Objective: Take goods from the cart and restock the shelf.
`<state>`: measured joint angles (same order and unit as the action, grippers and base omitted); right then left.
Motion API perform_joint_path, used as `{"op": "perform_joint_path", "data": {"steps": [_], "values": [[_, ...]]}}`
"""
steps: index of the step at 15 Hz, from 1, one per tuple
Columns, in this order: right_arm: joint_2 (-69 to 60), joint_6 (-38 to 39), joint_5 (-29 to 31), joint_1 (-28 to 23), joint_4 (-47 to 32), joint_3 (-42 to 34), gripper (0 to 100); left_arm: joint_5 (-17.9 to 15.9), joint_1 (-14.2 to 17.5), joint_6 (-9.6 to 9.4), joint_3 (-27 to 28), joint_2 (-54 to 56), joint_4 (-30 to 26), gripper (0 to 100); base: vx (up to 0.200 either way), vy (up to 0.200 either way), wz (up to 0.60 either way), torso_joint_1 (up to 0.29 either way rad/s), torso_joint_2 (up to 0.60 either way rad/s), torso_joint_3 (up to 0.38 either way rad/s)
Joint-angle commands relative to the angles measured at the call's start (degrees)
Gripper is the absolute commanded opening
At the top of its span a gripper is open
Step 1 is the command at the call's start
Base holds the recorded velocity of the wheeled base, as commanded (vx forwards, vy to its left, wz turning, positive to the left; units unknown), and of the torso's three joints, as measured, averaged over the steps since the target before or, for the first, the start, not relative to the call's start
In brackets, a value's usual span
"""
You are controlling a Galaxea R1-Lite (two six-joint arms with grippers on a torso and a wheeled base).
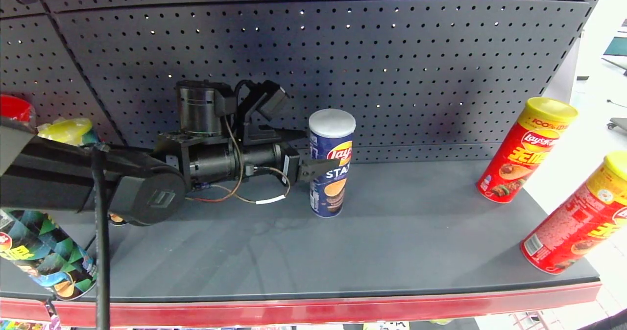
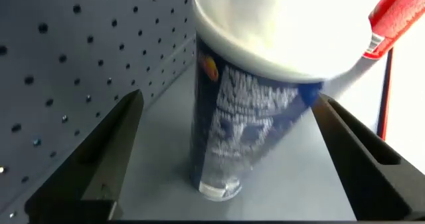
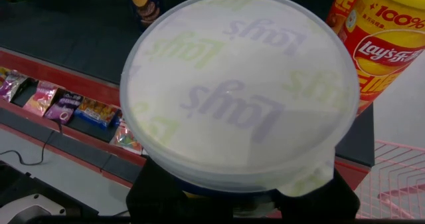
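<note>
A blue chip can (image 1: 330,163) with a white lid stands upright on the grey shelf (image 1: 416,232), near the pegboard back. My left gripper (image 1: 325,154) reaches in from the left and is open, one finger on each side of the can at mid-height. In the left wrist view the blue chip can (image 2: 246,117) sits between the two black fingers (image 2: 106,157) with a gap on both sides. My right gripper (image 3: 239,207) is shut on another chip can, whose whitish lid (image 3: 239,91) hides the can's body.
Two red cans with yellow lids (image 1: 526,149) (image 1: 573,217) stand at the shelf's right end. A teal patterned can (image 1: 44,254) stands front left, with more cans (image 1: 66,129) behind it. A red lip (image 1: 313,305) edges the shelf front. Bare shelf lies between blue and red cans.
</note>
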<state>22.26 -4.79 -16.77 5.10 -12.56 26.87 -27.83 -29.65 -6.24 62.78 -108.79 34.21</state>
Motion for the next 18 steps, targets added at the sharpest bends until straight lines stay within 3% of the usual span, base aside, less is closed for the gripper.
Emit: {"op": "perform_joint_path", "data": {"steps": [1,6,12,13,18], "values": [[0.1,0.0,0.0,0.0,0.0,-0.1,0,0.0,-0.1,0.00,1.6,-1.0,-0.1,100,0.000,0.000,0.00,0.000,0.00,0.000],[0.1,0.0,0.0,0.0,0.0,-0.1,0,-0.1,-1.1,0.00,5.7,-3.7,-0.1,100,0.000,0.000,0.00,0.000,0.00,0.000],[0.1,0.0,0.1,0.0,0.0,-0.1,0,0.8,-1.5,-0.09,6.9,-5.2,0.0,100,0.000,0.000,0.00,0.000,0.00,0.000],[0.1,0.0,0.1,0.0,0.0,-0.1,0,0.8,-1.5,0.00,7.1,-5.5,-0.1,0,0.000,0.000,0.00,0.000,0.00,0.000],[0.1,0.0,0.1,0.0,-0.1,-0.1,0,0.1,-2.5,-0.09,4.9,-3.5,-2.0,0,0.000,0.000,0.00,0.000,0.00,0.000]]}}
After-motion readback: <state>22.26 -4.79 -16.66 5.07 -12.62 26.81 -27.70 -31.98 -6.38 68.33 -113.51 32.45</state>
